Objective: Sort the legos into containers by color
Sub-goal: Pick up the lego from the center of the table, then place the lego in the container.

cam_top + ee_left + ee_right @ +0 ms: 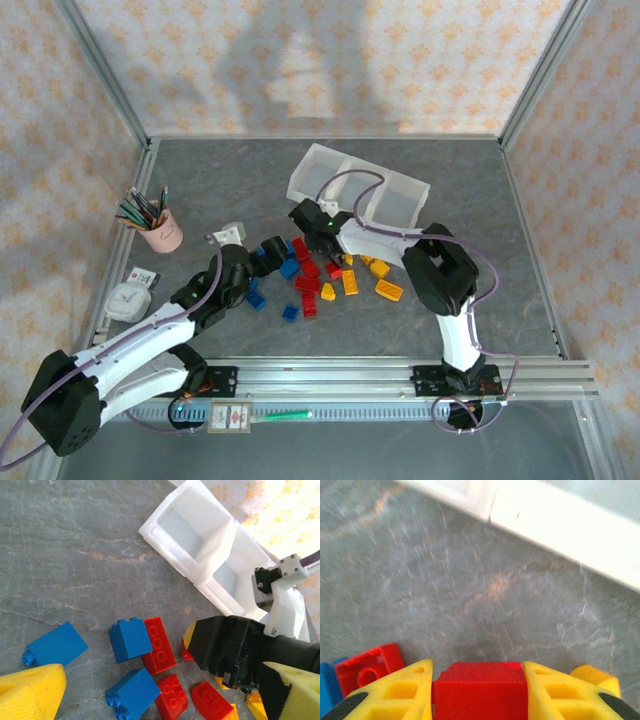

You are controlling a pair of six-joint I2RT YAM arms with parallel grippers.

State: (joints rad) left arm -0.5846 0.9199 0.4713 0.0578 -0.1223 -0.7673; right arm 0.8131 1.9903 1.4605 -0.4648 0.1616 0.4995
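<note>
Claw status first: the right claw (479,677) is pinching a small red plastic brick (479,694) between its yellow fingers (395,695), low over the grey stone-look tabletop (470,580). Key thing for the drop: the long translucent white plastic tray (560,520) sits straight ahead of that claw's tips, its long side running crosswise to the claw on a slight slant. So it looks like a short push forward and up over the wall. That claw is way nearer the tray than the left claw (162,680), which hangs spread wide with nothing in it, three blue bricks (130,639) just ahead of its tips. Counts: one tray, three compartments, all looking empty from above. Loose around the claws are roughly five blue bricks, five loose red bricks (310,285) and five yellow-orange bricks (388,290), though the arms probably hide a few.
</note>
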